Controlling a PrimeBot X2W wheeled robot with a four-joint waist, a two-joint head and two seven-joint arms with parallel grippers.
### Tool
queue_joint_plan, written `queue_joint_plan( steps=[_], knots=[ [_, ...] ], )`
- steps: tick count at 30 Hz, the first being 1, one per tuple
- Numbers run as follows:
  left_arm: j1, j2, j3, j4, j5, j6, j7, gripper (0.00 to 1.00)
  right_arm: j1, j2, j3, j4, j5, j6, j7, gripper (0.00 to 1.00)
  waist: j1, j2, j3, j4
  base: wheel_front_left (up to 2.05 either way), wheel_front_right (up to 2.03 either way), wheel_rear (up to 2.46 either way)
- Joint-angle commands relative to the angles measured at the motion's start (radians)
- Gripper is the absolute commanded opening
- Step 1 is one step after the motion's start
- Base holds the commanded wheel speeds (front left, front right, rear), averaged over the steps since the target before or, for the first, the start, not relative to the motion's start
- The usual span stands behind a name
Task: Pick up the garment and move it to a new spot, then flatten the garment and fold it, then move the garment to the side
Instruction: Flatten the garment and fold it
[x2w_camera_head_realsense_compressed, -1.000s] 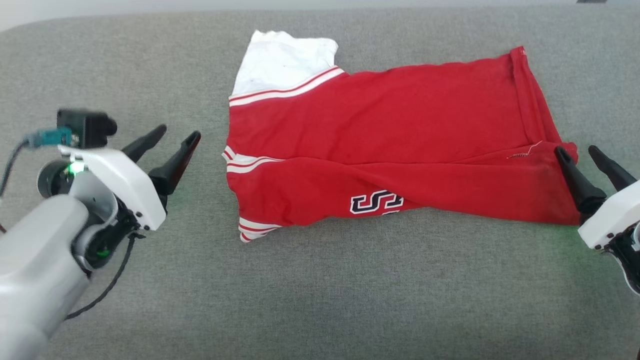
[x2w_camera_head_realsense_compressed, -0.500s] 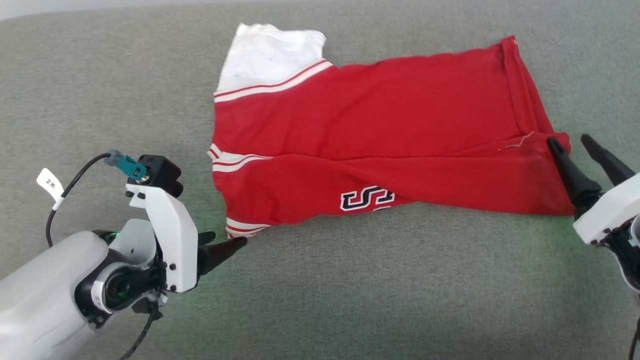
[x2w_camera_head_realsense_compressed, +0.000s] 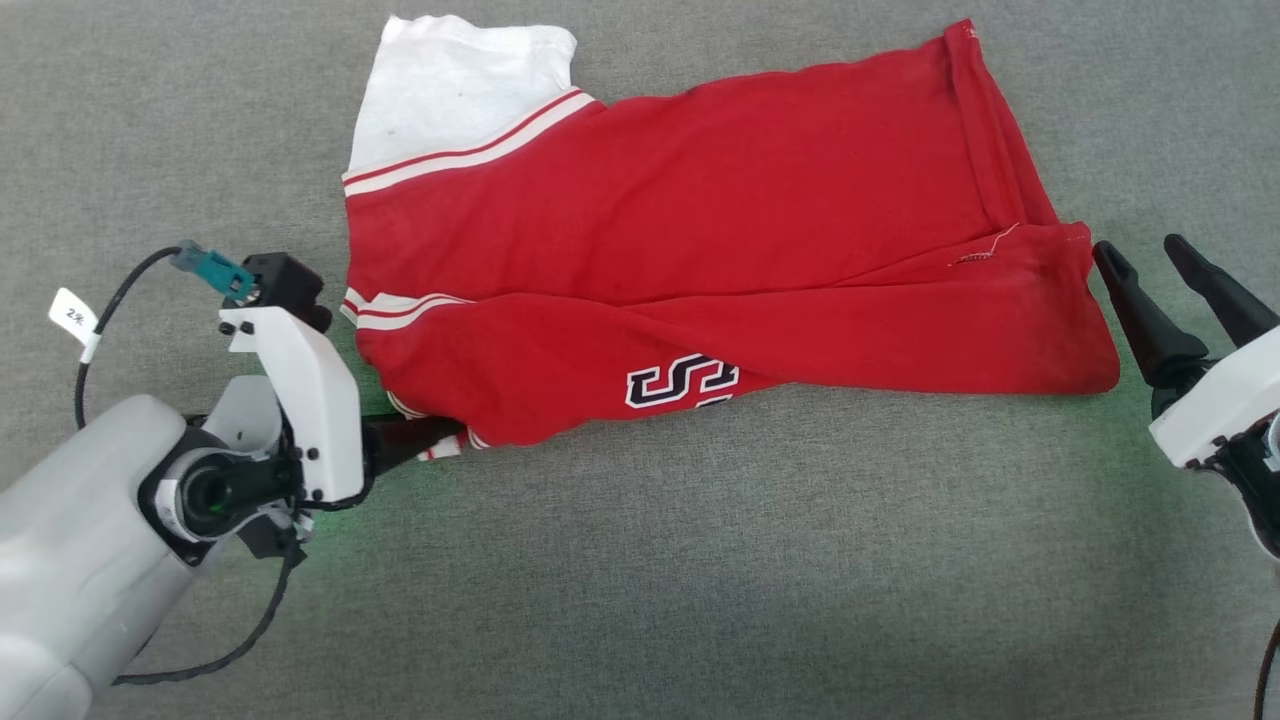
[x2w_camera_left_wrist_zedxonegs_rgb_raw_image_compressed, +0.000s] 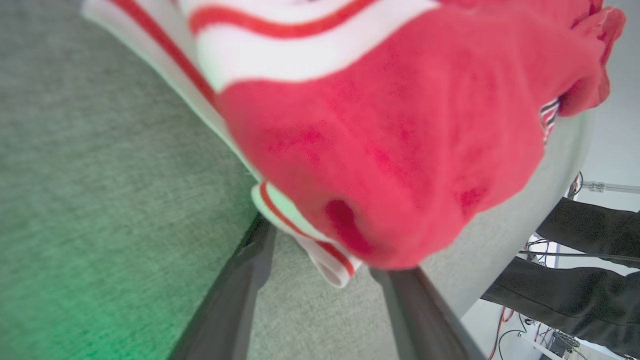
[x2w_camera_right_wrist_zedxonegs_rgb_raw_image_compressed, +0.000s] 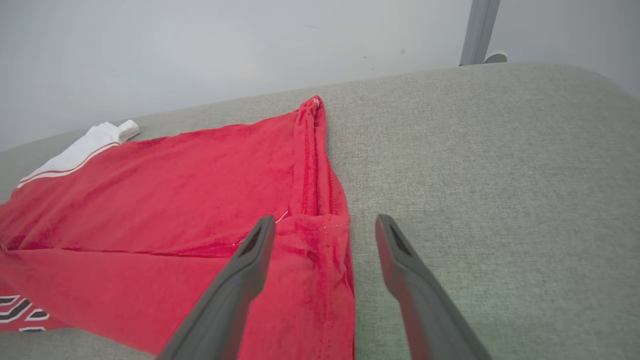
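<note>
You see the garment (x2w_camera_head_realsense_compressed: 700, 230) bright red, its sleeve (x2w_camera_head_realsense_compressed: 450, 90) white, trim (x2w_camera_head_realsense_compressed: 400, 305) striped red-and-white, lettering (x2w_camera_head_realsense_compressed: 682, 380) black-and-white, on a grey surface (x2w_camera_head_realsense_compressed: 700, 560).

A counter (x2w_camera_head_realsense_compressed: 640, 600) padded in grey woven fabric spreads across the head view. In the right wrist view its far corner is rounded. Behind it stands a plain pale wall (x2w_camera_right_wrist_zedxonegs_rgb_raw_image_compressed: 200, 50), with 1 grey metal post (x2w_camera_right_wrist_zedxonegs_rgb_raw_image_compressed: 477, 32) rising beyond the edge. A green glow (x2w_camera_head_realsense_compressed: 400, 510) tints the fabric at the lower left. In the left wrist view, thin cables (x2w_camera_left_wrist_zedxonegs_rgb_raw_image_compressed: 502, 325) show past the counter's edge.
</note>
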Motion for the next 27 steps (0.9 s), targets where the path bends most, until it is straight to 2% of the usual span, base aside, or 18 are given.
queue_joint_plan(
  steps=[1,4,7,16,19,24,25,26,27],
  knots=[
    [0.037,-0.041,-0.034,0.047,-0.005,0.004,0.005,0.02,0.004,-0.004,-0.004,-0.004,-0.007,0.0,0.006,1.0,0.0,-0.0001,0.002,-0.002,0.0,0.0,0.0],
    [0.04,-0.064,-0.03,0.068,-0.014,-0.027,0.005,0.0,0.012,-0.018,0.014,-0.022,-0.013,0.0,0.036,1.0,0.0,-0.0001,0.002,-0.003,0.0,0.0,0.0],
    [0.033,-0.077,-0.032,0.084,-0.006,-0.048,-0.003,0.0,0.018,-0.06,0.049,-0.051,-0.024,0.0,0.094,1.0,0.0,-0.0001,0.003,0.001,0.0,0.0,0.0],
    [0.003,-0.111,-0.033,0.072,0.037,-0.087,-0.048,0.0,-0.003,-0.223,0.165,-0.125,-0.005,0.0,0.381,1.0,0.0,-0.0001,0.032,0.033,0.0,0.0,0.0],
    [-0.001,-0.119,-0.035,0.067,0.05,-0.094,-0.061,0.0,-0.029,-0.24,0.185,-0.106,0.002,0.0,0.448,1.0,0.0,-0.0001,0.048,0.046,0.0,0.0,0.0],
    [-0.003,-0.137,-0.039,0.057,0.073,-0.101,-0.086,0.0,-0.056,-0.231,0.224,-0.047,0.022,0.0,0.53,1.0,0.0,-0.0001,0.07,0.07,0.0,0.0,0.0],
    [-0.001,-0.137,-0.039,0.058,0.074,-0.104,-0.091,0.0,-0.056,-0.229,0.236,-0.041,0.026,0.0,0.537,0.72,0.0,-0.0001,0.072,0.074,0.0,0.0,0.0],
    [0.003,-0.136,-0.04,0.058,0.075,-0.105,-0.095,0.0,-0.058,-0.226,0.244,-0.04,0.033,0.0,0.537,0.31,0.0,-0.0001,0.073,0.077,0.0,0.0,0.0],
    [0.008,-0.134,-0.041,0.056,0.076,-0.109,-0.1,0.0,-0.057,-0.223,0.245,-0.038,0.039,0.0,0.532,0.0,0.0,-0.0001,0.073,0.079,0.0,0.0,0.0]
  ],
)
